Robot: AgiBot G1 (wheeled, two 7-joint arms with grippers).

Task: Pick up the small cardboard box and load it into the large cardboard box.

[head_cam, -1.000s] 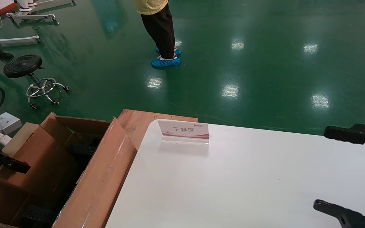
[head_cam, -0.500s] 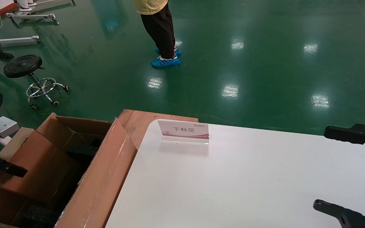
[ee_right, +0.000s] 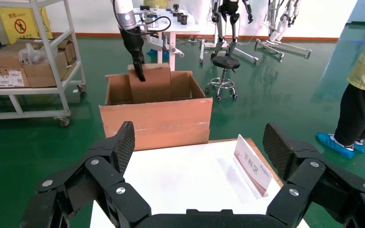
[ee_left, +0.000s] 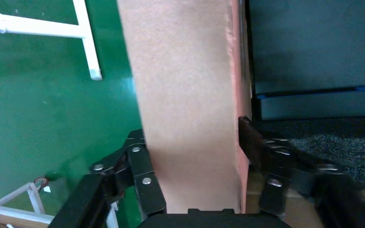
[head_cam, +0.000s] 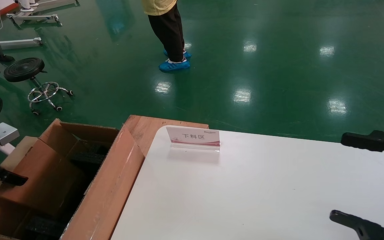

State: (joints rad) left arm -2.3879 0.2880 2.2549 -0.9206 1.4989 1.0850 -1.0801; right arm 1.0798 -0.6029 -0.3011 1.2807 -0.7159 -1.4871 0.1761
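- Green workshop floor surrounds my white desk; the large cardboard box stands open at its left.
- I see the small cardboard box upright, long axis vertical, being released by my left hand, partly inside that carton.
- The head and right wrist views show this from outside; my right hand hangs spread wide over the desk.

Small cardboard box (tilted) inside large cardboard box
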